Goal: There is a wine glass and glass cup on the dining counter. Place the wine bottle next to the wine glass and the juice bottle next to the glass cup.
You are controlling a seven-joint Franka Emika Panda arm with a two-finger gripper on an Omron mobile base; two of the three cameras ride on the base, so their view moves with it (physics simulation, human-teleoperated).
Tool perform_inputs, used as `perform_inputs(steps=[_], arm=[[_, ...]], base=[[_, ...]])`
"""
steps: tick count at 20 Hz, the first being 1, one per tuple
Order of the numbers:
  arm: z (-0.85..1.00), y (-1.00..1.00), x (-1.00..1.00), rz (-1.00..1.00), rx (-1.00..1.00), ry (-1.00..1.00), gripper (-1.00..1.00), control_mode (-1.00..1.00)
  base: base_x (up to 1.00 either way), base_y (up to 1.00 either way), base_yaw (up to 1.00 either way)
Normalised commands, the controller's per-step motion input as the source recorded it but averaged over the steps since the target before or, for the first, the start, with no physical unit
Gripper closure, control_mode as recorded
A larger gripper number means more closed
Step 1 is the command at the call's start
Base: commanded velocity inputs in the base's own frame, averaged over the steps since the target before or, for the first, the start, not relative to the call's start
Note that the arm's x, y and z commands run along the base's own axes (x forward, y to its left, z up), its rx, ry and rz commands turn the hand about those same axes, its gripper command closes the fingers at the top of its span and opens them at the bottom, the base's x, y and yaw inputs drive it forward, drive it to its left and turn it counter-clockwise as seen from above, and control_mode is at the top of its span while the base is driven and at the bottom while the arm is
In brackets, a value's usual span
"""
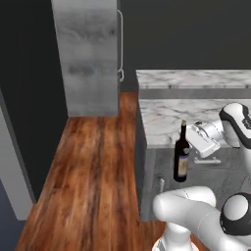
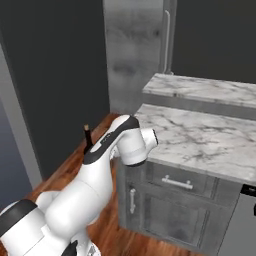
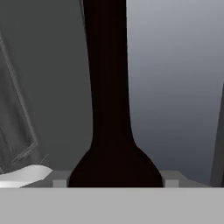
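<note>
My gripper is shut on the wine bottle, a tall, near-black bottle with a pale label. The bottle hangs upright above the wood floor, in front of the corner of a grey cabinet. In the hand view its long neck and shoulder rise between my gripper's fingertips. From the right base view the neck's tip pokes up behind my arm. The wine glass, glass cup and juice bottle are out of view.
A white marble counter on grey cabinets with bar handles stands right of the bottle; I cannot tell whether it is the dining counter. A second marble top lies behind it. A tall grey cabinet stands beyond open wood floor.
</note>
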Motion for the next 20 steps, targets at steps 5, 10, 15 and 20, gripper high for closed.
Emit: perform_inputs(steps=[5,10,15,20], arm=[[0.0,0.0,0.0,0.0,0.0,0.0,1.0,1.0],[0.0,0.0,0.0,0.0,0.0,0.0,1.0,1.0],[0.0,0.0,0.0,0.0,0.0,0.0,1.0,1.0],[0.0,0.0,0.0,0.0,0.0,0.0,1.0,1.0]], base=[[0.38,0.67,-0.04],[0.48,0.59,-0.08],[0.71,0.45,-0.1],[0.8,0.39,-0.1]])
